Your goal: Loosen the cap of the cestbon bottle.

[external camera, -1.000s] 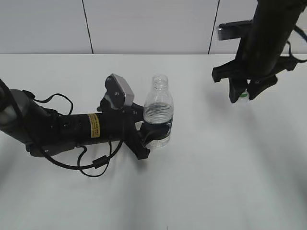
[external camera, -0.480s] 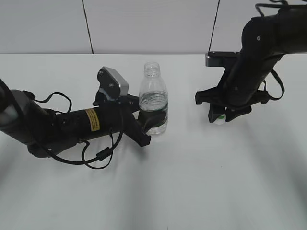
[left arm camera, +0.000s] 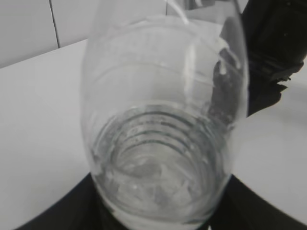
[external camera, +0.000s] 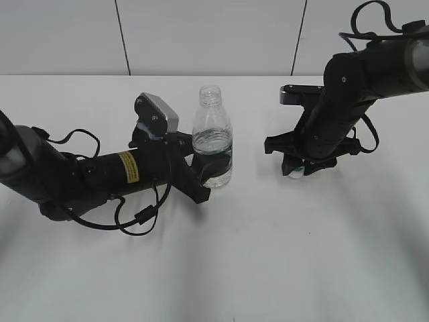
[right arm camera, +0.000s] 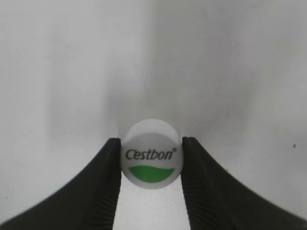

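The clear cestbon bottle (external camera: pixel 213 151) is held upright just above the white table with its neck open and no cap on it. My left gripper (external camera: pixel 204 178) is shut on its lower body; the left wrist view is filled by the bottle (left arm camera: pixel 163 143). My right gripper (external camera: pixel 295 171) is low at the table, right of the bottle, shut on the white cap (right arm camera: pixel 152 160), whose top shows a green mark and the word Cestbon. In the exterior view the cap (external camera: pixel 295 172) shows only as a small white spot under the fingers.
The white table (external camera: pixel 281 255) runs to a grey panelled wall (external camera: pixel 201 33) at the back. A black cable (external camera: pixel 131 225) hangs in a loop below my left arm.
My right gripper has come down and leftward from high at the right to table level with the cap. The left arm and bottle shifted slightly to the left.
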### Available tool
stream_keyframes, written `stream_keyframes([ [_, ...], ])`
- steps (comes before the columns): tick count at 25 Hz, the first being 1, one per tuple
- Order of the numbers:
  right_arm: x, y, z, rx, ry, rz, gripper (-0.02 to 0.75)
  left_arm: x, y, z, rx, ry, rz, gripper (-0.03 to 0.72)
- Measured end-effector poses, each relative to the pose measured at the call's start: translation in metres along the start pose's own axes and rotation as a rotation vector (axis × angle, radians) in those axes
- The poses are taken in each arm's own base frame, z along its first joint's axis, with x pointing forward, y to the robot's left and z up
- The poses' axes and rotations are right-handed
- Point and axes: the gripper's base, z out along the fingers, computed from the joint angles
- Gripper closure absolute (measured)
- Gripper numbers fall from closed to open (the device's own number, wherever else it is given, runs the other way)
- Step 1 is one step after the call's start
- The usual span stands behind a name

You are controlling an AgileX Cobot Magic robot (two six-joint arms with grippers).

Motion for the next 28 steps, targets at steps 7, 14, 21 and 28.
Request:
stream_keyframes([
  [7,-0.001,-0.001,0.0,0.015,-0.008,-0.027,0.274,0.006,0.0,0.0,-0.003,0.056,0.006,0.334],
  [14,-0.002,-0.002,0.0,0.024,-0.02,-0.048,0.185,0.012,-0.001,0.001,0.009,0.04,-0.007,0.33],
  [21,-0.002,-0.002,0.0,0.024,-0.021,-0.048,0.184,0.015,-0.002,0.001,0.036,0.047,0.005,0.125],
  [28,-0.005,-0.001,-0.013,0.021,-0.041,-0.05,0.182,0.024,0.012,-0.019,-0.016,0.087,-0.025,0.104],
])
